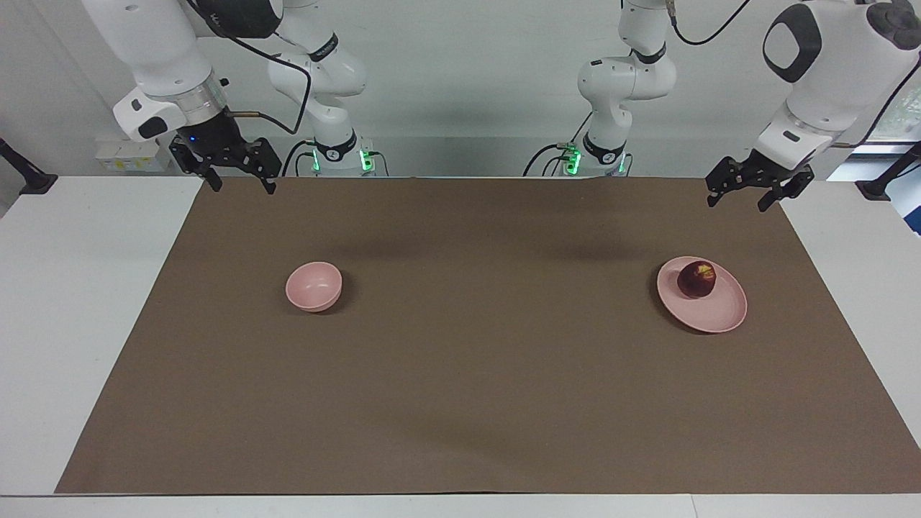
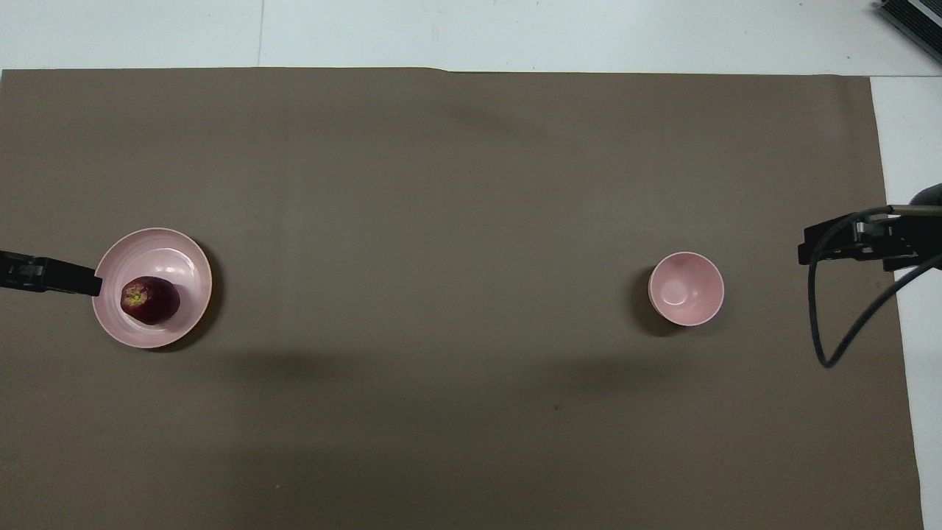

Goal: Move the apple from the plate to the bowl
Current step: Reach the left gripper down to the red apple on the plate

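Observation:
The dark red apple [image 1: 696, 279] lies on the pale pink plate [image 1: 712, 313] at the left arm's end of the table, on the part of the plate nearer the robots. It also shows in the overhead view [image 2: 149, 299] on the plate [image 2: 173, 258]. The small pink bowl [image 1: 314, 285] stands empty at the right arm's end, and shows in the overhead view too [image 2: 686, 288]. My left gripper [image 1: 736, 204] is open and empty, in the air over the mat's edge by the plate. My right gripper [image 1: 242, 189] is open and empty over the mat's edge by the bowl.
A brown mat [image 1: 475, 345] covers most of the white table [image 1: 72, 302]. A black cable [image 2: 839, 324] hangs from the right arm's wrist beside the bowl. A dark object [image 2: 912, 18] sits at the table's corner farthest from the robots.

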Controlling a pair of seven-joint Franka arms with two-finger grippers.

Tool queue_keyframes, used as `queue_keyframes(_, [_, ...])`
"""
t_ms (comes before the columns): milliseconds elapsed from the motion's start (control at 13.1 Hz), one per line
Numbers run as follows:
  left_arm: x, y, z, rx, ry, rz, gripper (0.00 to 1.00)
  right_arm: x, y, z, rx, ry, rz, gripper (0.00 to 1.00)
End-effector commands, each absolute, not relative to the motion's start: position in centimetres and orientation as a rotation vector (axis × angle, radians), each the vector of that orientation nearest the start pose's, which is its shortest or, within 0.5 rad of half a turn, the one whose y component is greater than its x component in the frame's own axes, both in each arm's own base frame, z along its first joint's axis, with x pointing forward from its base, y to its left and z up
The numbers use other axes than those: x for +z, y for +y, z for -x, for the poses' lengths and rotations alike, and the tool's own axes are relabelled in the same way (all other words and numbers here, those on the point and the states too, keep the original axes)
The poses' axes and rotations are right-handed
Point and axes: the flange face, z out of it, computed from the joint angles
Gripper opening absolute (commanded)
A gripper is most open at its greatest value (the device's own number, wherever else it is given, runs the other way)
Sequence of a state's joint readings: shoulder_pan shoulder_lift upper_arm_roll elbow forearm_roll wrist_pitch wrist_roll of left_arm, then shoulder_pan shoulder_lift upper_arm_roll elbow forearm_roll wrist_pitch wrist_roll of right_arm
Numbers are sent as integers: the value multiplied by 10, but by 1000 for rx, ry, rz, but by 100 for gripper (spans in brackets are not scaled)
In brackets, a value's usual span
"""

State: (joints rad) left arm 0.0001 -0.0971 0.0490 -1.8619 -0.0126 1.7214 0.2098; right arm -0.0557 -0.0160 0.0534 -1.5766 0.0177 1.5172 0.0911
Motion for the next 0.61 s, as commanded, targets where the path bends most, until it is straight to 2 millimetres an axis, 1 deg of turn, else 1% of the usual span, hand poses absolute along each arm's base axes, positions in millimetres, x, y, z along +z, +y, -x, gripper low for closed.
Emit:
queue_keyframes(0, [519,43,-511,-4,207,3152,100,627,2,-536,63,123,3135,100])
queue_keyframes(76, [502,45,-512,-16,198,3151,100,626,2,-536,68,125,3137,100])
queue_keyframes(153, [485,55,-511,-25,166,3151,100,623,2,-536,77,125,3137,100])
queue_keyframes(306, [454,61,-512,-63,145,3146,100,615,4,-537,87,125,3135,100])
queue_keyframes(382, [435,68,-513,-65,125,3145,100,612,4,-538,78,125,3135,100])
queue_keyframes(535, [405,70,-517,-69,118,3142,100,604,5,-542,75,123,3135,100])
